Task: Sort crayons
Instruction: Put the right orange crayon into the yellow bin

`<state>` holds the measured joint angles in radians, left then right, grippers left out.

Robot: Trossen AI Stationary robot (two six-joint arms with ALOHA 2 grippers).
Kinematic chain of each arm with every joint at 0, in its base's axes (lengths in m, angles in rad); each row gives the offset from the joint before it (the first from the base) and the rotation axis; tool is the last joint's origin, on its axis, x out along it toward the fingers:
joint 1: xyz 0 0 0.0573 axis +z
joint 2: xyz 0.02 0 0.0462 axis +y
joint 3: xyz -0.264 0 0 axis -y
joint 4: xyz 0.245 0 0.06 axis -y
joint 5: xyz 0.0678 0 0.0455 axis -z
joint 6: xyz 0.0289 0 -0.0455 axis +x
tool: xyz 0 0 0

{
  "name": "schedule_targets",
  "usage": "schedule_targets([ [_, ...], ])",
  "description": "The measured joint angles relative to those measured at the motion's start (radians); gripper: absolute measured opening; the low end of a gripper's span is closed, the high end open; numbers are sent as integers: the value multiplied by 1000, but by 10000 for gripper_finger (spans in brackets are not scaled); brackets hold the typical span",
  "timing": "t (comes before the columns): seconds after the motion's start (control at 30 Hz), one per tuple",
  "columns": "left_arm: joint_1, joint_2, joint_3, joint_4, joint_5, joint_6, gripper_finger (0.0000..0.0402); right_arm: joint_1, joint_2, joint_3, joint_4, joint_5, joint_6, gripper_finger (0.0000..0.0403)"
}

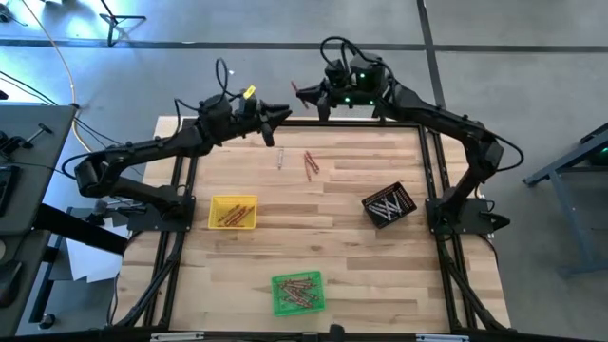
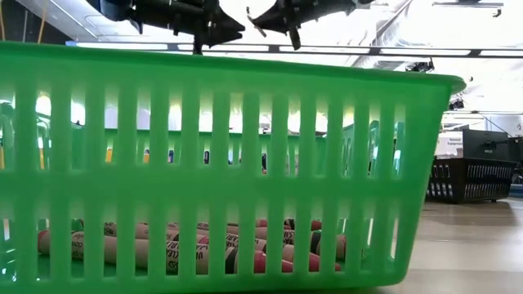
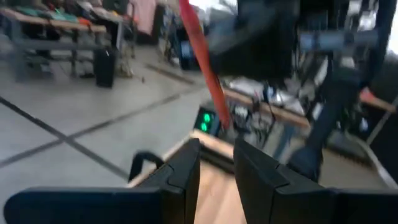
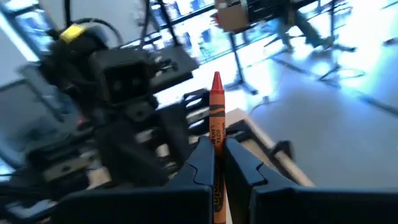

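Overhead, both arms meet at the far edge of the table (image 1: 361, 256), near twelve o'clock. The right gripper (image 4: 219, 163) is clenched on a reddish-orange crayon (image 4: 216, 118), which stands up from between its two dark fingers with its pointed tip free; from above, that gripper (image 1: 302, 94) sits just past the table's far edge, with the crayon showing as a thin red sliver (image 1: 296, 91) at its tip. The left gripper (image 1: 282, 115) points toward it from about eleven o'clock, the two tips near each other but apart. In the left wrist view the left gripper (image 3: 216, 163) has its fingers parted with a narrow gap and nothing between them, and the same red crayon (image 3: 204, 59) shows beyond them in the other arm's grasp. On the table, two reddish crayons (image 1: 310, 163) lie side by side toward twelve o'clock, with a pale crayon (image 1: 281, 159) just beside them on the nine o'clock side. A yellow tray (image 1: 233, 212) at about nine o'clock holds reddish sticks, a black tray (image 1: 389, 205) at about three o'clock holds pale ones, and a green tray (image 1: 297, 293) at six o'clock holds brownish ones. The low view looks through the slotted wall of the green tray (image 2: 245, 163) at the crayons lying on its floor (image 2: 196, 245).
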<state>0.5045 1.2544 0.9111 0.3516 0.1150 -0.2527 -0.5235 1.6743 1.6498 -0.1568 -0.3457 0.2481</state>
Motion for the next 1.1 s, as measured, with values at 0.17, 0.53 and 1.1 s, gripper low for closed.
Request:
schedule_targets([
  [0.17, -21, 10, 0, 68, -44, -32, 85, 13, 3, 0, 40, -72, 20, 2],
  [0.53, -85, 10, 0, 108, -102, -32, 86, 48, 6, -1, 56, -68, 5, 2],
  [1.1, -102, 10, 0, 140, -111, -8, 85, 104, 18, -3, 76, -44, 5, 2],
])
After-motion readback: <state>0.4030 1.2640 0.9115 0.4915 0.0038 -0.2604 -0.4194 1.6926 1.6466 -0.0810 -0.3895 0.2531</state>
